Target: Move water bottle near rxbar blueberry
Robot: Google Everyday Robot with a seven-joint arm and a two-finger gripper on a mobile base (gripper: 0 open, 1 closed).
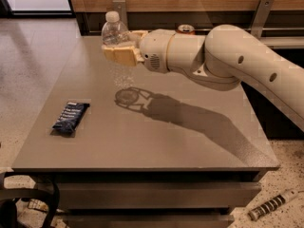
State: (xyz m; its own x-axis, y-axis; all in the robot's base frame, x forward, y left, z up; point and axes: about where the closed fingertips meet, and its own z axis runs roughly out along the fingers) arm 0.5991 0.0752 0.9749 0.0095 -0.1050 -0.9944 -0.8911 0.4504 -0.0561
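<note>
The water bottle, clear with a white cap, is held upright in the air above the middle of the table. My gripper is shut on its body, with the tan fingers wrapped around it. The bottle's shadow falls on the tabletop below. The rxbar blueberry, a flat dark navy wrapper, lies on the left part of the table, to the left of and nearer than the bottle.
The grey table has its front edge close to the camera. A red soda can stands at the back, mostly hidden behind my arm. A wooden wall runs along the back. A ribbed object lies on the floor at right.
</note>
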